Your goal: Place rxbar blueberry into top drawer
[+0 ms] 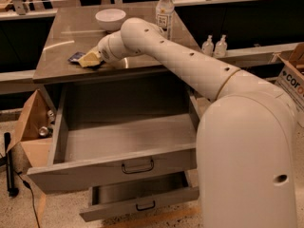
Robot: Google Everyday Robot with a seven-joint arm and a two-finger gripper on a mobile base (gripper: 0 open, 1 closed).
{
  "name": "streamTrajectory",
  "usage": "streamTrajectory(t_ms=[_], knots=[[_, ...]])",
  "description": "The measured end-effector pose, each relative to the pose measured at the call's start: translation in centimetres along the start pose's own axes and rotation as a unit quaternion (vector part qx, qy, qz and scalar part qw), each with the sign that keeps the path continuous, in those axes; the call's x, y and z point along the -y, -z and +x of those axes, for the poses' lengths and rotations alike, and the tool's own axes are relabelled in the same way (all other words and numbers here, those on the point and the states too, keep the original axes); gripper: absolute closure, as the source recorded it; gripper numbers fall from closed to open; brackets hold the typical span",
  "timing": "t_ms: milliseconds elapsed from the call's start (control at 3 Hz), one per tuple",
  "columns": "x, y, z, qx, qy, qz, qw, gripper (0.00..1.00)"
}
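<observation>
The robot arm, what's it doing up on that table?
The robot's arm reaches across the grey table, and its gripper sits low on the tabletop, right at the rxbar blueberry, a small dark blue bar near the left side. The bar lies on the table and is not in the drawer yet. Below, the top drawer is pulled wide open, ready for it. A white bowl and a water bottle stand farther back.

White bowl (110, 19), water bottle (164, 7), 2 small bottles (208, 46)
</observation>
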State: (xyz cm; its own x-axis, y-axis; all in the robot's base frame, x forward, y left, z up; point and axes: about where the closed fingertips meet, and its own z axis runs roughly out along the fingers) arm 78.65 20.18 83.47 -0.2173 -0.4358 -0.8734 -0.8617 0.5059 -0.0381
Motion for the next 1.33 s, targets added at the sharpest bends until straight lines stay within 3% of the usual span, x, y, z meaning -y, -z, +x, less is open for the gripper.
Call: streamTrajectory(t_ms=[333, 667, 1000, 1333], knots=[[0.0, 0.0, 0.0, 0.0, 0.0, 0.0, 1.0, 1.0], [-0.4, 2.9, 0.1, -0.007, 0.004, 0.022, 0.9997, 1.0], [1.4, 11.9, -0.8, 0.002, 0.011, 0.114, 0.9934, 1.0], [-1.3, 14.7, -1.6, -0.004, 0.02, 0.128, 0.9916, 1.0]])
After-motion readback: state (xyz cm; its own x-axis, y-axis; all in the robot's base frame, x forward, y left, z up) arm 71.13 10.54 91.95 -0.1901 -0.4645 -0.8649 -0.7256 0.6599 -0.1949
